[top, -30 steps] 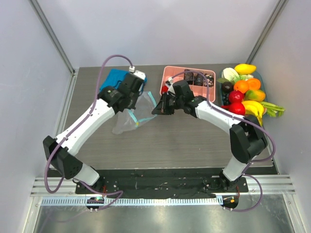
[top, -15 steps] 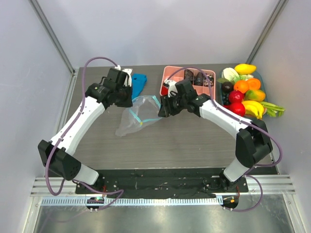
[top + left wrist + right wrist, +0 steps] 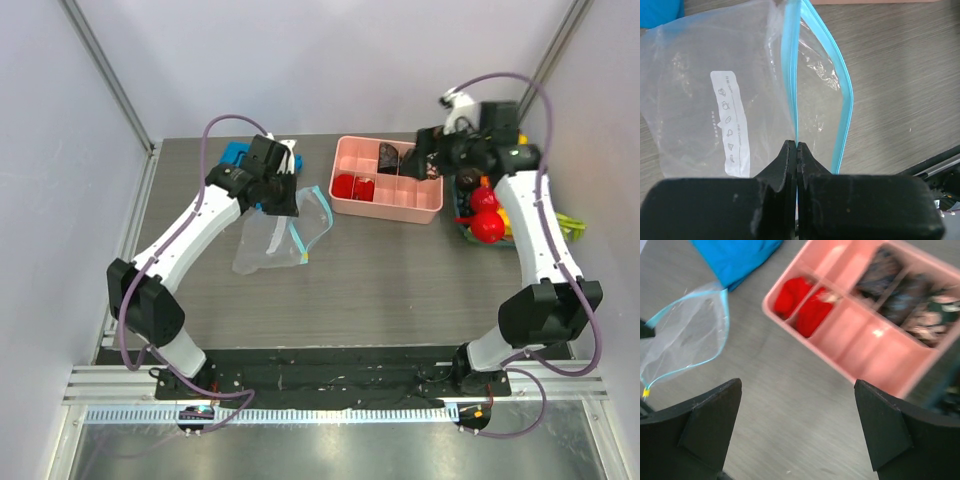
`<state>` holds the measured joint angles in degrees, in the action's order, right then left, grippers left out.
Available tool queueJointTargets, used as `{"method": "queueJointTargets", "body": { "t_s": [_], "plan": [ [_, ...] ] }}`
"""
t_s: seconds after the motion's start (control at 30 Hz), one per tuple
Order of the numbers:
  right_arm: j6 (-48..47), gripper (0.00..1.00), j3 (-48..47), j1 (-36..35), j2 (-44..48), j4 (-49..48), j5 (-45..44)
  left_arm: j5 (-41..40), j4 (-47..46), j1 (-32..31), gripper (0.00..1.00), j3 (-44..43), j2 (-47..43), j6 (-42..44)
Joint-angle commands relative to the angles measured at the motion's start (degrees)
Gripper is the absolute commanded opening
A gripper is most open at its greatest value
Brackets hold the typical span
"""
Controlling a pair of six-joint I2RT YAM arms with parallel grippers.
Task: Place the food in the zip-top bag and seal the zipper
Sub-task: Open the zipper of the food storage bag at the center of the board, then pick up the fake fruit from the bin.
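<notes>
One zip-top bag [image 3: 272, 238] is pinched by left gripper [image 3: 797, 149]; right gripper [image 3: 797, 412] is spread; two red pieces [image 3: 352, 186] are contained in one pink tray [image 3: 396, 211] at 2 o'clock.

Open tabletop [image 3: 400, 270] between zip-top bag [image 3: 262, 250] and pink tray [image 3: 386, 212]; left arm [image 3: 215, 215] overhangs the bag.
</notes>
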<state>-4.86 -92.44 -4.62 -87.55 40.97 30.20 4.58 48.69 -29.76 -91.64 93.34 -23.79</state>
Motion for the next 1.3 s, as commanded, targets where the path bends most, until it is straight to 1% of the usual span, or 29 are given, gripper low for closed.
{"method": "queueJointTargets", "body": {
  "t_s": [0.0, 0.03, 0.07, 0.1, 0.13, 0.17, 0.2, 0.27, 0.33, 0.4, 0.43, 0.5, 0.53, 0.63, 0.67, 0.73, 0.77, 0.9, 1.07, 1.27],
  "plan": [
    [-9.89, 1.00, -11.69, 11.46, -2.88, 14.29, 6.62, 1.22, -1.75, -0.12, 0.00, -4.34, 0.70, -0.47],
    [-11.64, 1.00, -13.27, 15.65, -3.41, 16.05, 6.89, 1.22, -1.75, -0.12, 0.00, -4.52, 0.88, -0.38],
    [-13.23, 1.00, -16.07, 17.44, -4.20, 19.81, 6.89, 1.31, -1.75, -0.12, 0.00, -4.52, 0.97, -0.29],
    [-17.42, 1.00, -17.49, 19.02, -5.60, 22.20, 6.81, 1.05, -1.84, -0.12, 0.00, -4.43, 0.79, -0.12],
    [-19.29, 1.00, -20.20, 22.34, -6.49, 24.83, 6.81, 0.96, -1.84, -0.12, 0.00, -4.43, 0.79, -0.03],
    [-21.31, 0.99, -21.28, 23.77, -7.19, 30.95, 6.89, 0.87, -1.75, -0.12, 0.00, -4.43, 0.70, 0.15],
    [-26.11, 0.98, -21.81, 25.17, -7.89, 34.06, 6.55, 0.78, -1.58, -0.12, 0.00, -4.43, 0.18, 0.41],
    [-30.27, 0.97, -20.24, 28.86, -7.38, 39.77, 5.76, 0.34, -1.84, -0.12, 0.00, -3.99, -0.52, 0.85],
    [-33.62, 0.97, -15.61, 30.19, -4.75, 40.41, 2.86, 0.43, -2.54, -0.12, 0.00, -2.85, -1.58, 0.85],
    [-34.07, 0.98, -12.16, 30.29, -2.64, 38.23, 0.40, 0.69, -2.89, -0.21, 0.00, -1.71, -2.11, 0.68],
    [-32.85, 0.99, -8.93, 30.29, -0.71, 37.09, -0.57, 1.04, -2.90, -0.21, 0.00, -1.44, -2.37, 0.59],
    [-30.66, 0.99, -6.36, 29.85, 0.27, 33.22, -1.89, 1.13, -2.72, -0.21, 0.00, -1.09, -2.64, 0.59],
    [-28.21, 1.00, -4.69, 29.59, 0.53, 31.99, -3.98, 1.13, -2.55, -0.21, 0.00, -1.09, -2.81, 0.76],
    [-24.06, 1.00, -0.83, 28.71, 0.45, 26.81, -6.02, 1.13, -1.84, -0.21, 0.00, -1.00, -2.99, 1.11],
    [-21.09, 1.00, 0.32, 28.27, 0.97, 23.75, -7.50, 1.22, -1.67, -0.21, 0.00, -0.91, -2.99, 1.12],
    [-18.70, 1.00, 3.65, 27.21, 1.41, 20.66, -8.92, 0.79, -1.40, -0.21, 0.00, -0.74, -2.99, 1.03],
    [-16.60, 1.00, 4.63, 26.78, 1.85, 17.68, -11.01, 0.35, -1.23, -0.21, 0.00, -0.56, -2.99, 0.94],
    [-12.64, 1.00, 7.19, 25.28, 1.77, 12.91, -16.64, -0.89, -1.22, -0.21, 0.00, -0.39, -3.51, 0.85],
    [-10.17, 1.00, 9.21, 23.35, 0.28, 8.44, -22.54, -0.45, -1.14, -0.21, 0.00, -0.47, -3.25, 0.06],
    [-9.20, 1.00, 10.70, 21.68, -3.15, 7.72, -24.57, -0.80, -0.96, -0.21, 0.00, -0.82, -2.90, 0.06]
  ]
}}
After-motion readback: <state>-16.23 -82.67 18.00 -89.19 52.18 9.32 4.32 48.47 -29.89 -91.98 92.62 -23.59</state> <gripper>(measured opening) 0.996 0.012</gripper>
